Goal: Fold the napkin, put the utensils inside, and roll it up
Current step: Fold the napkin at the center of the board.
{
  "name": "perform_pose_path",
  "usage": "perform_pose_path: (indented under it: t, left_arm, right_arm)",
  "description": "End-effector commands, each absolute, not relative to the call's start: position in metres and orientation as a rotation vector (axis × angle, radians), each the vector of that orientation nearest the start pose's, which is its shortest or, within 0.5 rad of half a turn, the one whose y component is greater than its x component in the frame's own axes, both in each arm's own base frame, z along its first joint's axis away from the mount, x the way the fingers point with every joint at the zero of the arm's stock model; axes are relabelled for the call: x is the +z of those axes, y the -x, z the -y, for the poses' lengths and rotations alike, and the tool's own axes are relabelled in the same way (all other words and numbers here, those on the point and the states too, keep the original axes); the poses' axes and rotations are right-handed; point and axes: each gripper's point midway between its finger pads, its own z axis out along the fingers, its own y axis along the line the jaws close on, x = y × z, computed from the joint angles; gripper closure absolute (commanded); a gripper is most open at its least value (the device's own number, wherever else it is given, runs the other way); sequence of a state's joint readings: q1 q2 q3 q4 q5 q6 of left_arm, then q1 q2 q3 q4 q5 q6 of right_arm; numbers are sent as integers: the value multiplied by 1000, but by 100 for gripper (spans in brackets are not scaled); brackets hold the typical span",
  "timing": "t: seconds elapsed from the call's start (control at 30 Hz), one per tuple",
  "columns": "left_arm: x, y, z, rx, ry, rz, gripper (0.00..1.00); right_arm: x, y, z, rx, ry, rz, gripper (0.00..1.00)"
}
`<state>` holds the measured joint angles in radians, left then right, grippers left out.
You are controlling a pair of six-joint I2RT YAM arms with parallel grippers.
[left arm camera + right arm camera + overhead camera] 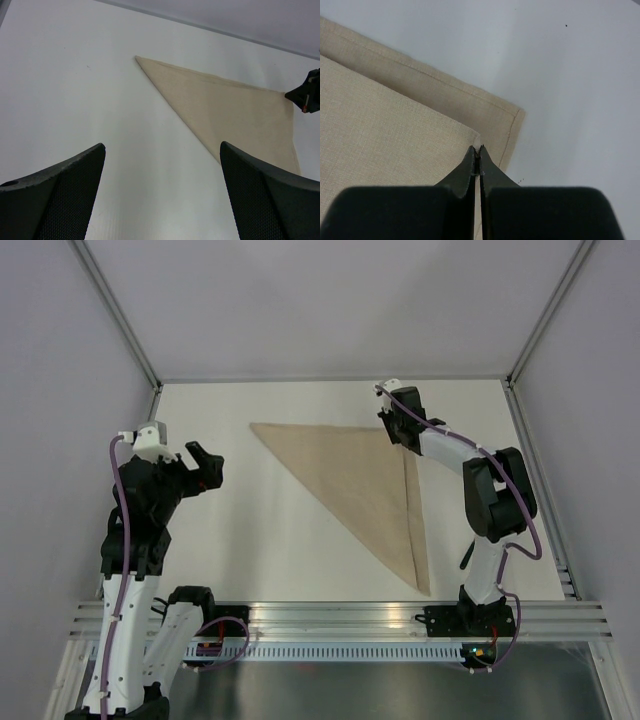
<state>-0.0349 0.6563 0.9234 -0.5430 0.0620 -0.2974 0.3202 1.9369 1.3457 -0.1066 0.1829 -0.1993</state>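
Observation:
The beige napkin [360, 490] lies folded into a triangle on the white table, its long edge running from far left to near right. My right gripper [397, 435] is at the napkin's far right corner. In the right wrist view the right gripper [479, 148] is shut on the corner tip of the upper cloth layer [385, 135], and the lower layer's hemmed corner [512, 117] shows just beyond it. My left gripper [207, 468] hovers open over bare table left of the napkin [230, 110], with nothing between its fingers [70, 185]. A dark utensil lies on the table by my right arm.
The white tabletop [250, 530] is bounded by grey walls with metal frame posts at the far corners. A metal rail [330, 615] with both arm bases runs along the near edge. The right gripper's tip [306, 92] shows at the right edge of the left wrist view.

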Motion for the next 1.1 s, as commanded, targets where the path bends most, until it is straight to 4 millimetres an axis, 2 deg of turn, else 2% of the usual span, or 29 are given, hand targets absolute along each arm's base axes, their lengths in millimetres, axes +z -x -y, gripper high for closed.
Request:
perform_pose_path:
  t: [0.0, 0.33, 1.07]
  left_arm:
    - [300, -261, 31, -264, 152, -1803, 1]
    - [298, -260, 32, -270, 152, -1807, 1]
    - [297, -261, 32, -269, 153, -1808, 1]
  right_arm:
    - [100, -517, -111, -206, 447, -2162, 99]
    - [105, -526, -97, -216, 405, -2155, 100]
    - [98, -537, -76, -249, 362, -2172, 100]
